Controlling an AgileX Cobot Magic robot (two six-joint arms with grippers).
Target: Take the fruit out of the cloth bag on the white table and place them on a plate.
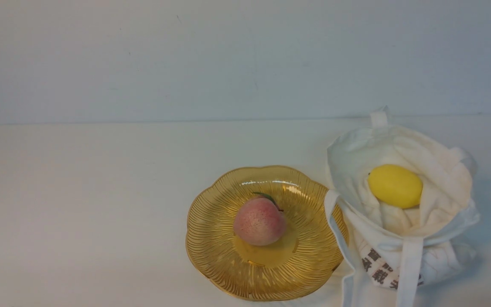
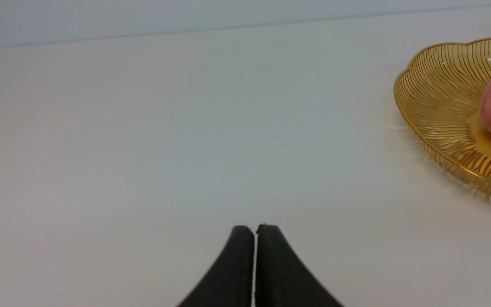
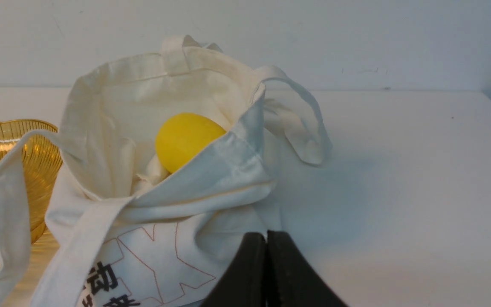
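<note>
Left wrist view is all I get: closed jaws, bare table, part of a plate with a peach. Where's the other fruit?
Observer: The lemon lies inside the open cloth bag, seen in the front view.
Operator: Where's the bag relative to the plate?
Observer: Just right of the plate; one strap handle drapes over the plate's right rim.
Operator: Is the right gripper on the lemon?
Observer: No. The right gripper is shut and empty, in front of the bag's printed side.

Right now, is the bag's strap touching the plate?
Touching. The front view shows the cloth bag's strap draped over the plate's right rim; the right wrist view shows the same overlap.
</note>
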